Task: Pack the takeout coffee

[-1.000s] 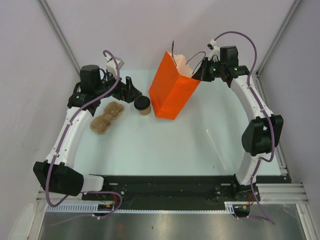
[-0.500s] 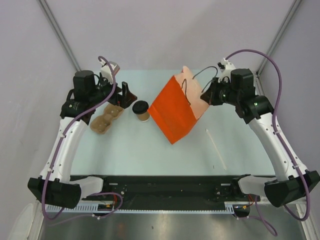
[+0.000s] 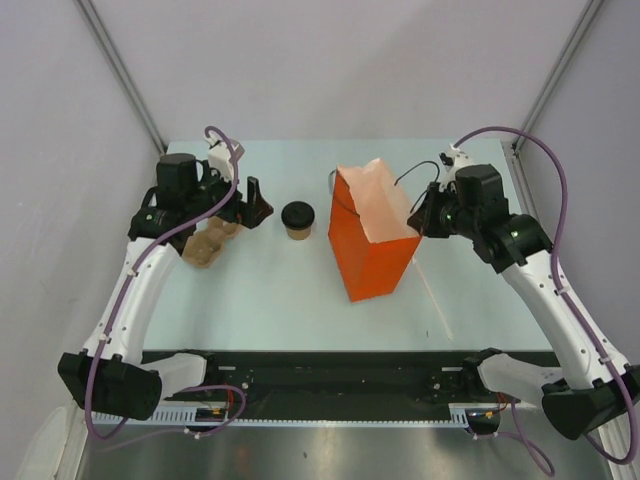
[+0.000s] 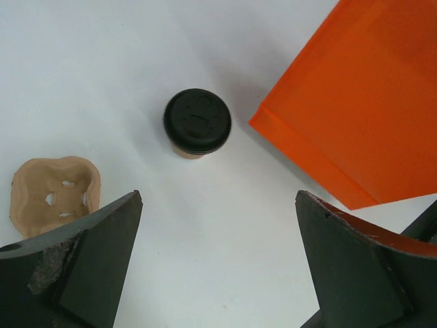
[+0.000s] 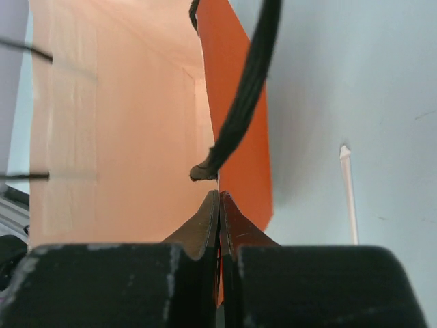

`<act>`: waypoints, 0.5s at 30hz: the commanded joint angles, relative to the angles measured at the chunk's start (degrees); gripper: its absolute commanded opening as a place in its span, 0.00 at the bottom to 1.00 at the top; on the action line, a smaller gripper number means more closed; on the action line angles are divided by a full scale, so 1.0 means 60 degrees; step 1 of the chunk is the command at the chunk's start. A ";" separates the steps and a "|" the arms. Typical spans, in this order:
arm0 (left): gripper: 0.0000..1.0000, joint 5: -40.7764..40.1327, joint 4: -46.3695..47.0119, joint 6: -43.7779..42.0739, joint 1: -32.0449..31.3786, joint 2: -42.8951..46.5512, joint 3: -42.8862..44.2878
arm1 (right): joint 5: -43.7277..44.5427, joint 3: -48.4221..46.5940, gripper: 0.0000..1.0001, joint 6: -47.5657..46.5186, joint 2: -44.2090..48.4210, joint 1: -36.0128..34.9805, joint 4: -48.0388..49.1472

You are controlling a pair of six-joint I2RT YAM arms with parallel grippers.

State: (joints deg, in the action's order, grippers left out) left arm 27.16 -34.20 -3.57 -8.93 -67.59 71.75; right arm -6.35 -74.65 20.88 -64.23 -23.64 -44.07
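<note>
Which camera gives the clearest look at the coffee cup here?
Left wrist: the coffee cup is large and sharp, black lid and tan wall clear, beside the orange bag. The top external view shows it small on the table. The right wrist view shows only the bag's inside.

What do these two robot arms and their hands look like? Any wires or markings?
The left arm and right arm are slim white links joined by bulky, rounded black joints. A purple cable loops loosely along each. The left hand has two broad, dark wedge-shaped fingers, one scuffed; the right hand is black too, with thin tapered tips. No readable markings or sleeves show.
</note>
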 commanded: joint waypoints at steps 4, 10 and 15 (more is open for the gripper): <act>1.00 -0.0029 0.0133 -0.0254 -0.0006 0.0059 -0.0048 | -0.0201 0.0445 0.01 0.1571 -0.0003 0.0292 -0.0316; 1.00 -0.0044 0.0191 -0.0254 -0.0006 0.0030 -0.0209 | -0.0259 0.0489 0.15 0.1763 0.0040 0.0234 -0.0272; 1.00 -0.0058 0.0206 -0.0210 0.0008 -0.0087 -0.0195 | -0.1019 0.0650 0.38 0.1925 0.0216 0.0292 -0.0184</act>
State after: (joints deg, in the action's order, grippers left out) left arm 27.11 -34.39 -4.10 -8.93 -67.96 70.81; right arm -8.54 -71.13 30.92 -64.64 -22.02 -46.19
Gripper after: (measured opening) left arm 0.994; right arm 0.308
